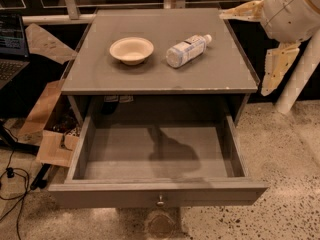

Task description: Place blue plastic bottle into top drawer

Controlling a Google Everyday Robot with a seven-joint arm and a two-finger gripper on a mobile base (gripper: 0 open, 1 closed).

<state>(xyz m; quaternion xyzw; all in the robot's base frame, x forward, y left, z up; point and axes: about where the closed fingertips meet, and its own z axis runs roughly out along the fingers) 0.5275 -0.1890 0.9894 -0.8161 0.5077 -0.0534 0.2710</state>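
The blue plastic bottle [187,50] lies on its side on the grey cabinet top [160,76], right of centre, with its white cap pointing to the back right. The top drawer [158,156] is pulled fully out below and is empty; its small metal knob [160,200] is centred on the front. My gripper [247,49] hangs at the upper right, beside the cabinet's back right corner. Its two cream fingers are spread apart and hold nothing. One finger [242,10] reaches over the top's back right edge, a little to the right of the bottle.
A cream round bowl [131,49] sits on the cabinet top, left of the bottle. Cardboard pieces [50,134], cables and a laptop [11,46] lie to the left of the cabinet. A white post [300,79] stands to the right on the speckled floor.
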